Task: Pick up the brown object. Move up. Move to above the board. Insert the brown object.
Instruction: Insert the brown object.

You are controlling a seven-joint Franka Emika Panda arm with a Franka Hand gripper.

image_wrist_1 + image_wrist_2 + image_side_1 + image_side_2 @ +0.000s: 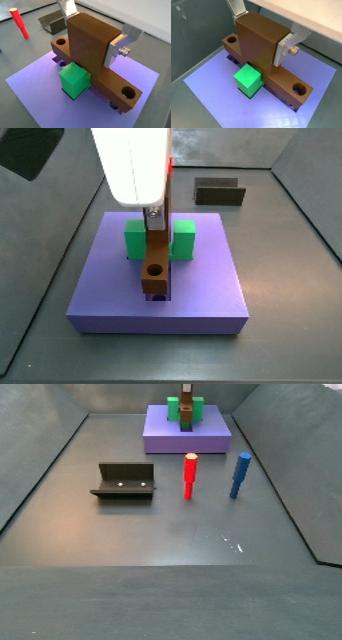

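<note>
The brown object [85, 45] is a reddish-brown piece with a long bar and round holes near its ends. It lies along the central slot of the purple board [37, 85], passing through the green U-shaped block [73, 80]. My gripper [93, 27] is shut on the brown object's upright part, with a silver finger [119, 47] flat against each side. Both wrist views show this: the gripper [264, 27], the brown object [258, 47] and the board [218, 90]. In a side view the gripper [154, 218] stands straight above the board [120, 298] and the bar [156, 263].
A red peg [190, 476] and a blue peg [241, 474] stand on the grey floor in front of the board [207, 439]. The dark fixture [124, 481] stands to the left of them. Grey walls enclose the floor.
</note>
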